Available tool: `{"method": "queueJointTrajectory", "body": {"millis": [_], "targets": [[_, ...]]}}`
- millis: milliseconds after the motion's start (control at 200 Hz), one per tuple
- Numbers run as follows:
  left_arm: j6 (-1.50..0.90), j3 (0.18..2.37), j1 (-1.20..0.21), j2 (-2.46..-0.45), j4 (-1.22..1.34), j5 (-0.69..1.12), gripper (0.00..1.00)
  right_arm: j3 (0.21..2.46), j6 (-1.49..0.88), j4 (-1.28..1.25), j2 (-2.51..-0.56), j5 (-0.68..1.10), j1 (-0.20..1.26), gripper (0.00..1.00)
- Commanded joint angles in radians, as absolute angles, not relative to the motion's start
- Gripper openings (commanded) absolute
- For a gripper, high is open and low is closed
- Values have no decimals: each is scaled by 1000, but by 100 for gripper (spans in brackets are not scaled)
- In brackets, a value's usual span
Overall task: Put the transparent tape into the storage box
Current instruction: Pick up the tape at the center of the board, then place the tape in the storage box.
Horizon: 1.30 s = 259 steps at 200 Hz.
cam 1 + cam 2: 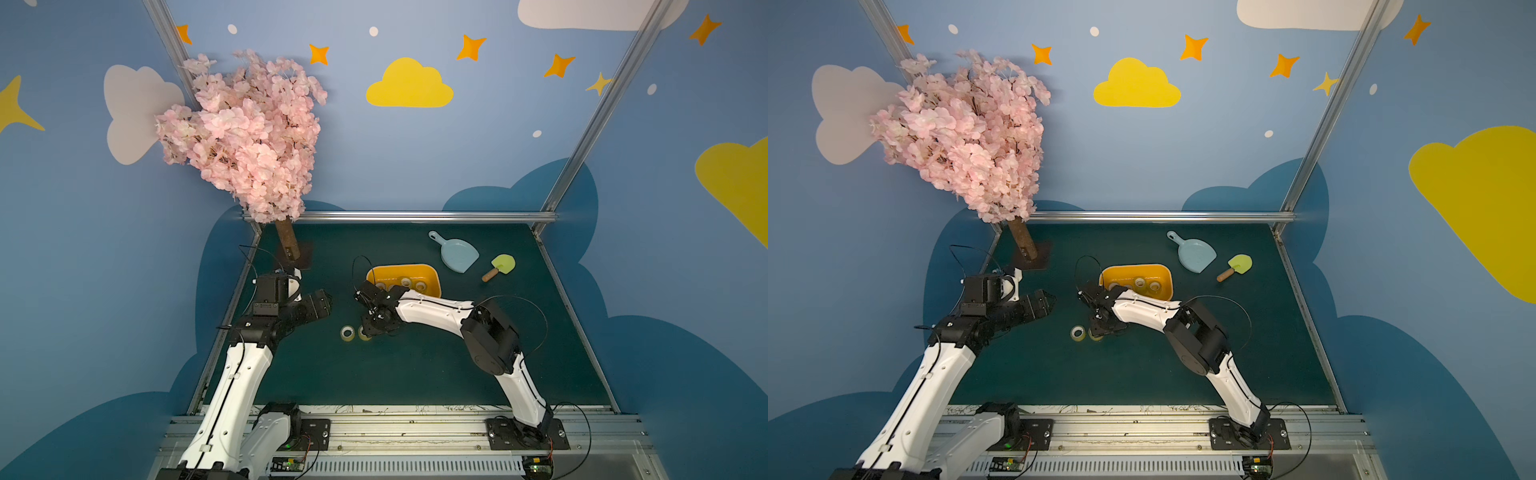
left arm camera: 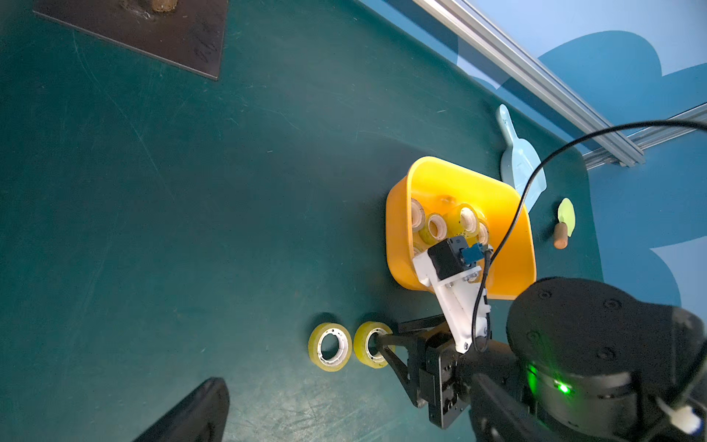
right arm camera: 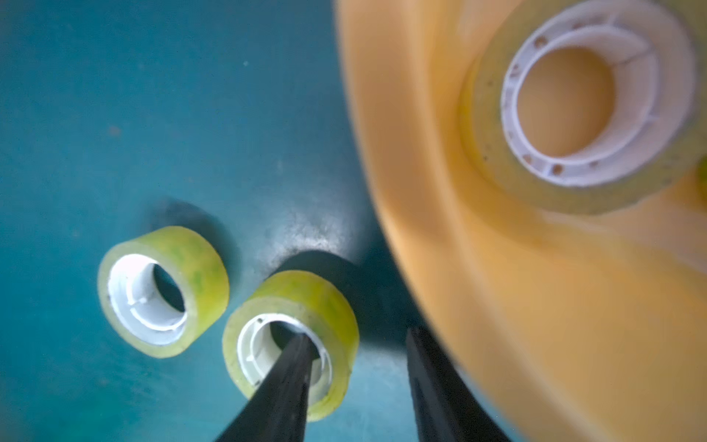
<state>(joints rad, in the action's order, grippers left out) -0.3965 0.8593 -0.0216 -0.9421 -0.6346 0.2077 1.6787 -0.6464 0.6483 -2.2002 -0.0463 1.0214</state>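
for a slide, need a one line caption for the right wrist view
Right gripper straddling a tape roll, one finger in its core, near a second roll and the storage box.

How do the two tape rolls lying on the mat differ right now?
The box-side roll has one finger of the right gripper inside its core and the other outside its wall, not yet pinching; the outer roll is untouched. The box-side roll lies close to the storage box; the outer roll lies beyond it. Both lie flat, hole up: yellowish clear tape on white cores, alike in size.
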Motion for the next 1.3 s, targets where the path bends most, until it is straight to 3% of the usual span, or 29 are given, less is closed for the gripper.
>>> {"method": "queueJointTrajectory", "body": {"millis": [0, 115, 381, 876, 1036, 1292], "targets": [[-394, 870, -13, -948, -621, 222, 100, 1606, -645, 733, -2186, -94, 1015, 41], [-394, 872, -9, -950, -623, 226, 100, 1561, -644, 736, -2152, -111, 1010, 34], [-396, 870, 2, -960, -617, 256, 100, 1459, -622, 733, -2029, -128, 1003, 0], [-401, 874, 10, -989, -618, 282, 100, 1439, -481, 824, -1639, -153, 908, 0], [-404, 873, 10, -997, -617, 289, 100, 1516, -414, 813, -1693, -161, 809, 0], [-405, 874, 10, -1018, -620, 291, 100, 1677, -371, 831, -1924, -14, 641, 0]]}}
